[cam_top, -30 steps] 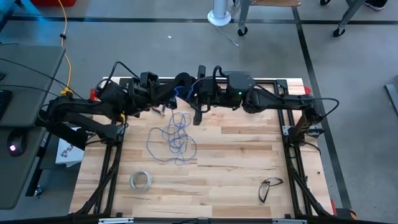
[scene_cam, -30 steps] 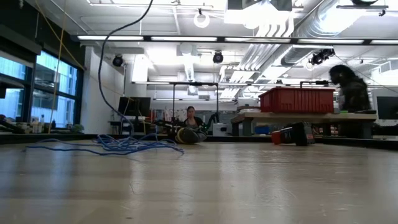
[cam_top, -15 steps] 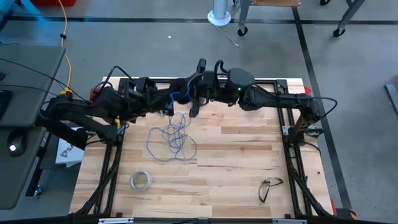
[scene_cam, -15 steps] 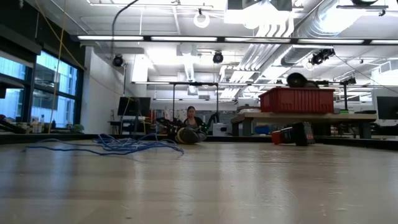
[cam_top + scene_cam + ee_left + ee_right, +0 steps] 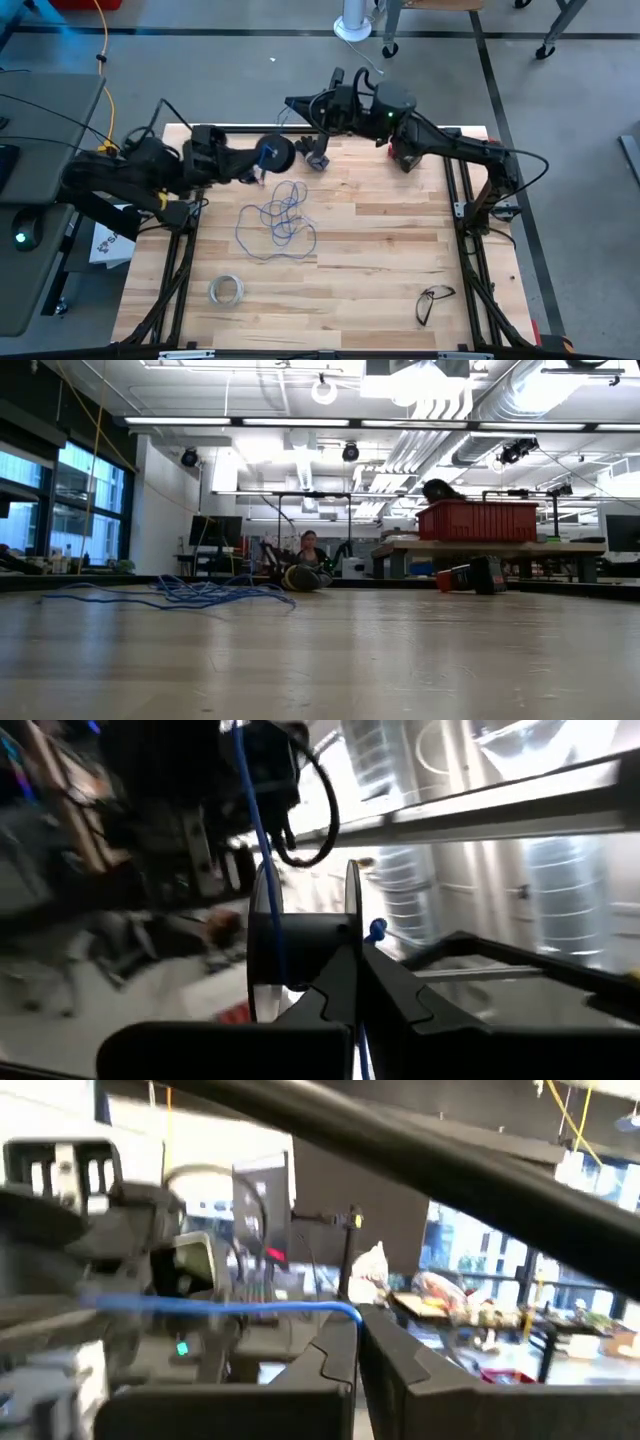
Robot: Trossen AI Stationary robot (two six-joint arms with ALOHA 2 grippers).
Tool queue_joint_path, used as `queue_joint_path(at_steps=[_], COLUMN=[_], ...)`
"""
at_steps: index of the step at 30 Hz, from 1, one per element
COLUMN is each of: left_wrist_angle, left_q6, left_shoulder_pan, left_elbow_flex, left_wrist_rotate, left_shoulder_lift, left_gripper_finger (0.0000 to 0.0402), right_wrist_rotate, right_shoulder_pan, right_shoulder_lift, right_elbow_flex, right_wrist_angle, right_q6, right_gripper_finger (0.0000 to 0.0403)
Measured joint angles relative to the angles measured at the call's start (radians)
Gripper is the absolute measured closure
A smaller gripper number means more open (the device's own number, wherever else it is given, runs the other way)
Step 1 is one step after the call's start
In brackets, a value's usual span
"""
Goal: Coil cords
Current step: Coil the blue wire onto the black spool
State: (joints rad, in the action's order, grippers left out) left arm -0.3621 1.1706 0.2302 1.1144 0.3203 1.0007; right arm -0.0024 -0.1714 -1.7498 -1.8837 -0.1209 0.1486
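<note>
I am seeing the thin blue wire (image 5: 281,222) lying in a loose tangle on the far-left half of the wooden table (image 5: 380,260), with one strand rising to the dark spool (image 5: 273,154) above the table's far edge. The left gripper (image 5: 252,168) is clamping that spool by its rim, its jaws pressed together on it in the left wrist view, where the spool (image 5: 300,955) is standing on edge with wire running across it. The right gripper (image 5: 297,104) is hanging past the far edge over the grey floor (image 5: 240,70), jaws together and pinching the wire partway along.

The planks are lying bare around the tangle. A whitish tape ring (image 5: 227,291) is sitting near the front-left corner and a pair of glasses (image 5: 432,302) near the front right, both well apart from the wire. In the low view the wire (image 5: 190,595) is lying flat on the left, and a person (image 5: 309,546) is sitting far back in the room beside a red bin (image 5: 478,520) on a bench.

The right half and front of the table are giving me open room; black frame rails are running along both sides.
</note>
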Motion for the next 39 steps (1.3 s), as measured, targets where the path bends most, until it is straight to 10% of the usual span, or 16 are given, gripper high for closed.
queue_joint_path(at_steps=[22, 39], left_wrist_angle=[0.207, -0.134], left_q6=[-0.586, -0.832], left_shoulder_pan=[-0.16, -0.342], left_elbow_flex=[-0.001, -0.001], left_wrist_rotate=[0.285, 0.004], left_shoulder_lift=[-0.162, -0.019], left_gripper_finger=[0.0401, 0.0401], right_wrist_rotate=[-0.055, -0.07], right_shoulder_pan=[-0.012, 0.017], right_shoulder_lift=[0.076, 0.07], right_elbow_flex=[0.001, 0.0], right_wrist_angle=[0.197, 0.215], right_q6=[-0.019, -0.096], right_gripper_finger=[0.0403, 0.0403])
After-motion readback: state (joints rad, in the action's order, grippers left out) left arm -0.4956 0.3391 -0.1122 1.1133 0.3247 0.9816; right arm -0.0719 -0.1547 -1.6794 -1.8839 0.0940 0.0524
